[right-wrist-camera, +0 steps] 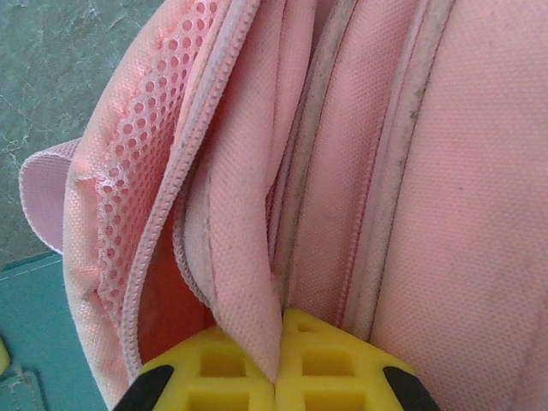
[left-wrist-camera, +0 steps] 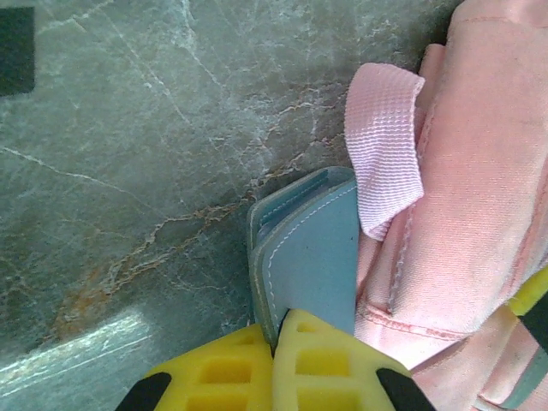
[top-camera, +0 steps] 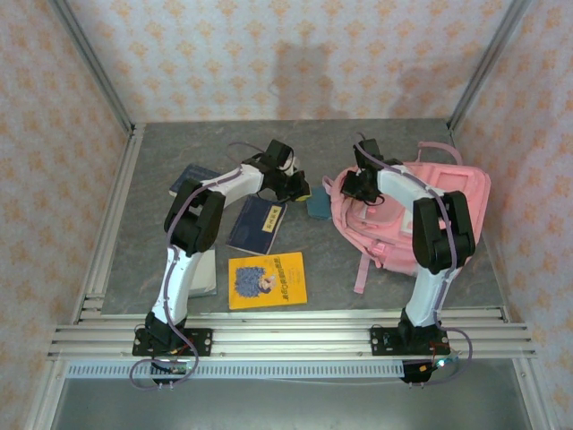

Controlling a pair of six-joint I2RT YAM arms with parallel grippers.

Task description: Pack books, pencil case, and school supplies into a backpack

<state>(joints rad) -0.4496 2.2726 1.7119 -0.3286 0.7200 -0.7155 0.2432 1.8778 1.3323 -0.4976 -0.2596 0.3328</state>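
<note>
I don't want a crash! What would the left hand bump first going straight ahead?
Probably the grey marbled tabletop, past the flat blue-grey stitched pad it pinches; the pink fabric backpack sits beside.

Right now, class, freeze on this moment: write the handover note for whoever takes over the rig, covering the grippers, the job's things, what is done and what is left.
Left gripper: shut on the teal pad, right beside the backpack.
Right gripper: shut on a fold of the backpack's pink fabric.
On the table: far navy book, near navy book, yellow book, pale grey-blue book partly under the left arm.
Done: no book packed yet.
Left: pad in, then the four books.
</note>
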